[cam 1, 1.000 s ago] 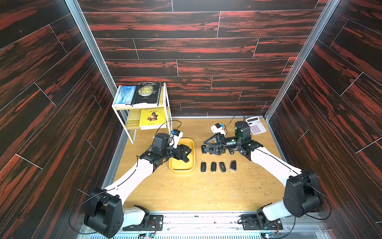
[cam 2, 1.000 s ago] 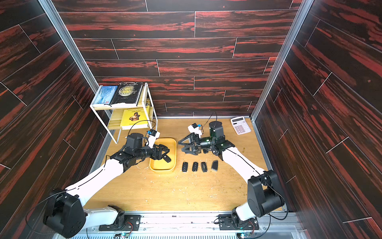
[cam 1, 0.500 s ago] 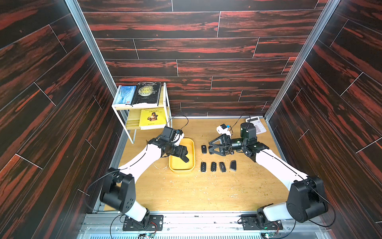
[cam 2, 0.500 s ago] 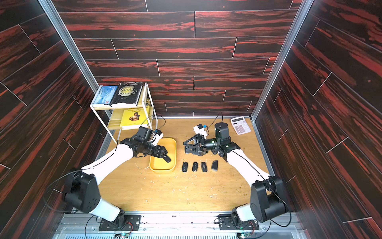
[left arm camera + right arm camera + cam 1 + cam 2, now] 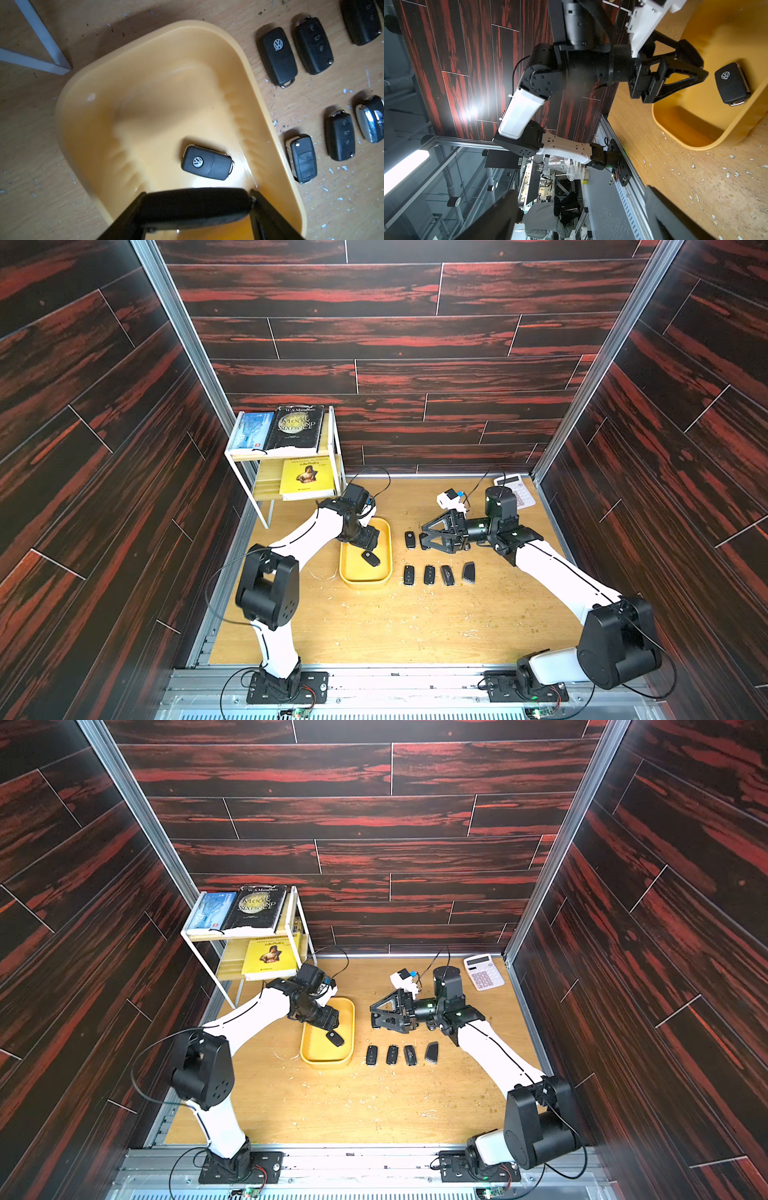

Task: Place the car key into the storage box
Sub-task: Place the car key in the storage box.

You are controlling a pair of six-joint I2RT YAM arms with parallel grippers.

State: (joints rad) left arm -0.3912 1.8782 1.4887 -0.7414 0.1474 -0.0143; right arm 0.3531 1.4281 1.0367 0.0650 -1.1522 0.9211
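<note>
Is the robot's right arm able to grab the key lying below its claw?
Probably yes. The right gripper is open and hangs well above that car key on the table, with nothing lying between them. It would need to tip down and move lower.

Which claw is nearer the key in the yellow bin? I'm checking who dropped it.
Left. The left claw holds another key above the key in the bin; the right claw is open beside the bin, over the table.

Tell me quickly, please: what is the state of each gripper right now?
Left gripper: closed on a car key, holding it; another car key lies free in the storage box.
Right gripper: open wide, holding nothing.
</note>
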